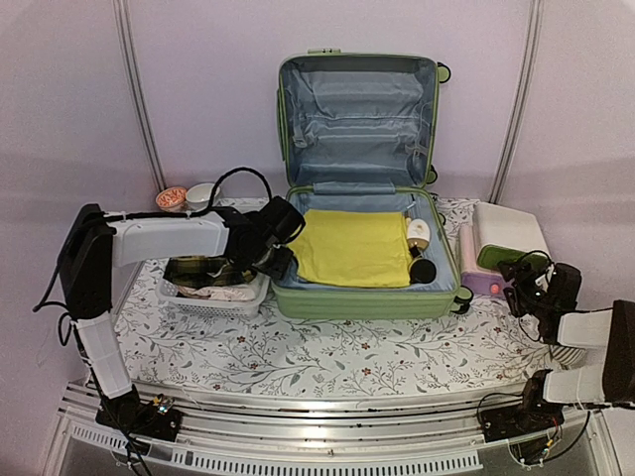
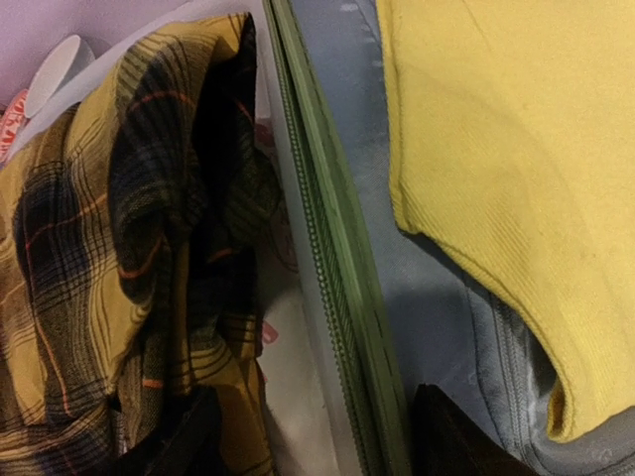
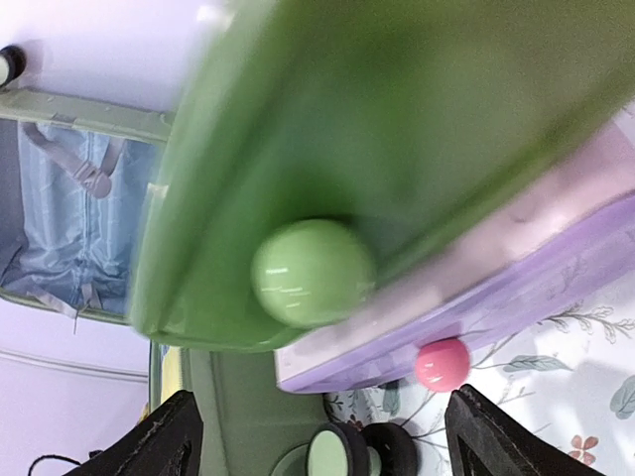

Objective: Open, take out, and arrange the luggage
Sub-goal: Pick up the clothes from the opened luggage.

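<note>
Luggage (image 1: 367, 300) lies open mid-table, lid upright, so unpacking looks to be the step in hand. Left gripper (image 1: 282, 260), jaws apart and empty, straddles its left wall beside the basket (image 1: 213, 299); right gripper (image 3: 317, 446) gapes empty by the small box (image 1: 501, 233). Next, probably: pinch the yellow garment (image 1: 352, 248).

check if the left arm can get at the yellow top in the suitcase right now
Probably yes. The left gripper hangs at the left rim of the luggage with jaws apart, the lid stands up, and the yellow top lies uncovered just to its right.
</note>
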`<state>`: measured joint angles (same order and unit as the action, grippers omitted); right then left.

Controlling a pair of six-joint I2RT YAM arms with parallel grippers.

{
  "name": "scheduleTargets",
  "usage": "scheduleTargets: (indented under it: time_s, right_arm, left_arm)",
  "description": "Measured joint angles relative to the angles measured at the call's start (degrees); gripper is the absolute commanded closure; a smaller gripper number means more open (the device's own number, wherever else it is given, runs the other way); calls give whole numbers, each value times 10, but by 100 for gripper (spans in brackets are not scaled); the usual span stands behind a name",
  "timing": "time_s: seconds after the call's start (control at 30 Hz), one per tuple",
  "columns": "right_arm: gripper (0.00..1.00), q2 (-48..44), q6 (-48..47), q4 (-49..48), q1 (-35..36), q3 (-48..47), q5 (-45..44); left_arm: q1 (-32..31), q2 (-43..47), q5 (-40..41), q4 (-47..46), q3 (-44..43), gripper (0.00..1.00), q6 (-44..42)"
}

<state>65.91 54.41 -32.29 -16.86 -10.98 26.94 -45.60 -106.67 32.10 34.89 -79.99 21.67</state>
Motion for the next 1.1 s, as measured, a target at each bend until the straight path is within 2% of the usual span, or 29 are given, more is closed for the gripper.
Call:
scheduleTargets:
  time_s: [0.2, 0.37, 0.5, 0.7, 0.9, 1.1]
  right_arm:
    - [15, -117, -33, 127, 43, -42, -36]
    - [16, -132, -68, 214, 103, -118, -70]
    - [17, -103, -101, 264, 163, -193, -98]
    - [17, -28, -157, 333, 260, -302, -144]
    - [15, 26, -201, 397, 331, -381, -183]
    - [13, 77, -235, 451, 380, -448, -208]
  left_arm:
    - [0, -3, 19, 25, -12, 27, 7]
    - [3, 12, -4, 34, -16, 25, -1]
    - [10, 72, -69, 20, -10, 25, -7]
    - [12, 154, -179, -56, -1, 25, -7]
    - [14, 150, -257, -102, 13, 25, -6]
    - [26, 133, -298, -118, 14, 25, -6]
